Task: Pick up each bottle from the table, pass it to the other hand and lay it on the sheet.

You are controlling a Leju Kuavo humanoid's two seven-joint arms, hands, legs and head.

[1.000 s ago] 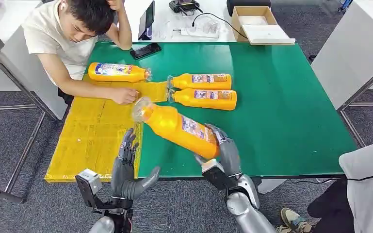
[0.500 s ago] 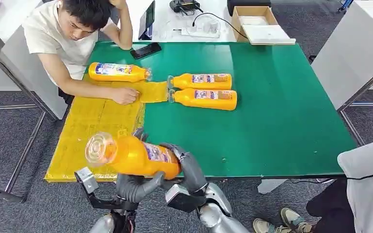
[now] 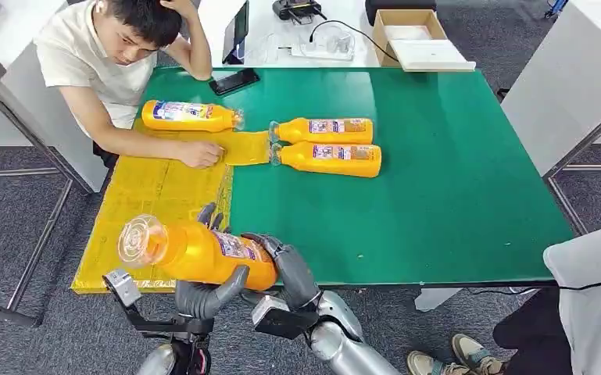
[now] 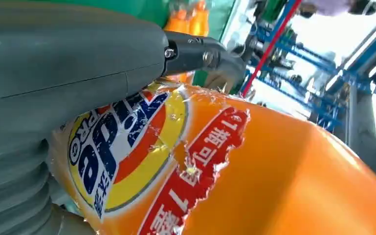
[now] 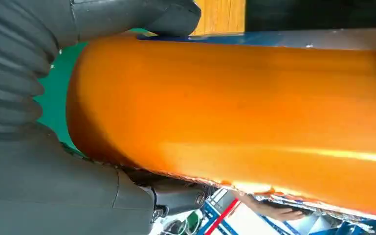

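Overhead, both the left hand [image 3: 207, 291] and right hand [image 3: 287, 269] clasp the bottle [image 3: 195, 251]; the left wrist view reveals its label [image 4: 127, 147].

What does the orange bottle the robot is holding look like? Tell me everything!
The held bottle is shiny orange plastic with a clear cap facing the camera and a colourful label with blue letters on yellow and red. It lies nearly sideways in the air, over the near edge of the yellow sheet. The right robot hand wraps its bottom end, and the left robot hand cups its middle from below. Both touch it.
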